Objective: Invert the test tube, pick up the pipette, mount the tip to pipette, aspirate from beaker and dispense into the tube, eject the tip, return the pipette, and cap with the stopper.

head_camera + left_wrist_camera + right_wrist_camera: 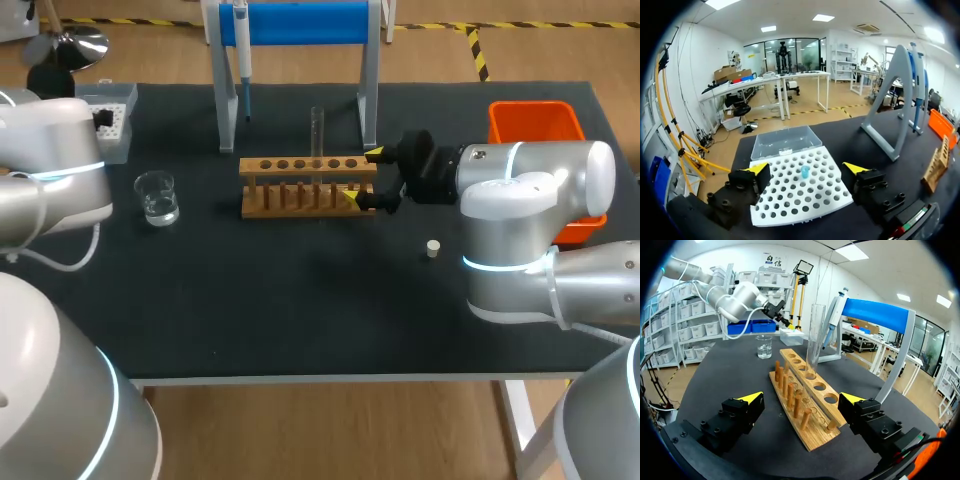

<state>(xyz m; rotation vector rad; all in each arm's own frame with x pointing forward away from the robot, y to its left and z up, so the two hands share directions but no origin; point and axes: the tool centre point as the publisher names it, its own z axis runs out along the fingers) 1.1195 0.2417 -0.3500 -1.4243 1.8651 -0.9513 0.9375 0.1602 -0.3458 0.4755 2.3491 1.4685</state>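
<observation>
Test tube [317,135] stands upright in the wooden rack [307,187], whose end lies inside my right end effector [802,398], which is released and grasps nothing. My left end effector [806,169] hangs released over the tip box [790,200]. Pipette [242,50] hangs on its stand [368,90], and the stopper [432,248] lies on the tabletop [300,300].

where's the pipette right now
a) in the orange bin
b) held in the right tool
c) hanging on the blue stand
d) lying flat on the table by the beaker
c, the pipette hangs upright from the blue stand at the back of the table, behind the wooden rack, and neither tool touches it.
</observation>
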